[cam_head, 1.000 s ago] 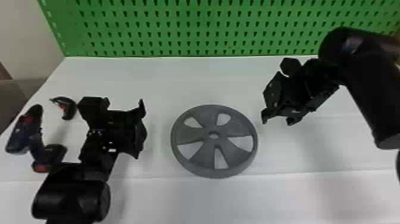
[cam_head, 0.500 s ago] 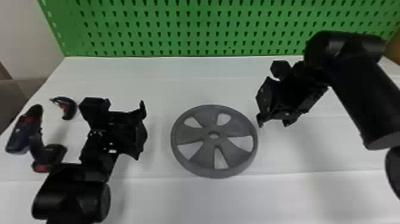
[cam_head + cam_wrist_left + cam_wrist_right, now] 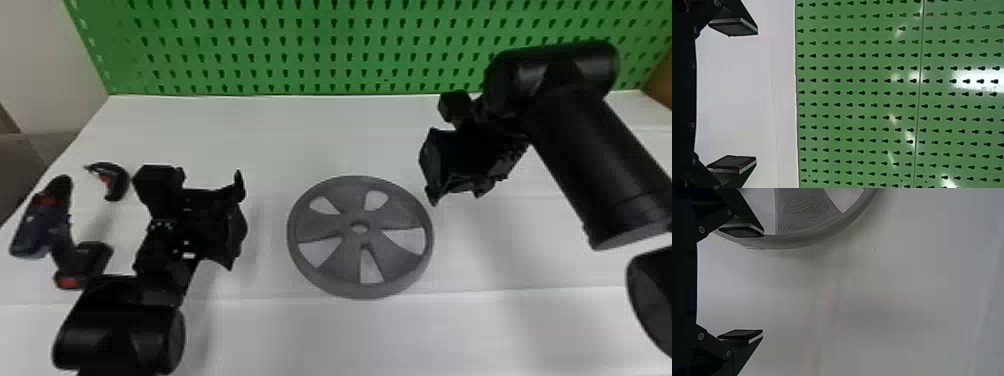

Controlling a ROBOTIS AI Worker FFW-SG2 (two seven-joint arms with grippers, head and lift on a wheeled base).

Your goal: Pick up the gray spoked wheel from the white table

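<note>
The gray spoked wheel (image 3: 360, 285) lies flat on the white table (image 3: 310, 335), midway between the arms. In the head view my right gripper (image 3: 455, 195) is over the table just right of the wheel's far right rim. In the right wrist view that gripper (image 3: 741, 284) stands open, with one finger over the edge of the wheel (image 3: 801, 215) and nothing between the fingers. My left gripper (image 3: 240, 220) is to the left of the wheel, apart from it. Seen in the left wrist view, the left gripper (image 3: 734, 98) is open with nothing held.
A green pegboard (image 3: 320, 50) rises along the table's back edge. At the far left lie a cordless drill (image 3: 62, 235) and a small dark curved tool with a red part (image 3: 114, 181), both beside the left arm.
My right arm has shifted leftward, bringing its gripper closer to the wheel's right rim, and has turned somewhat. The left arm and the wheel have kept their places.
</note>
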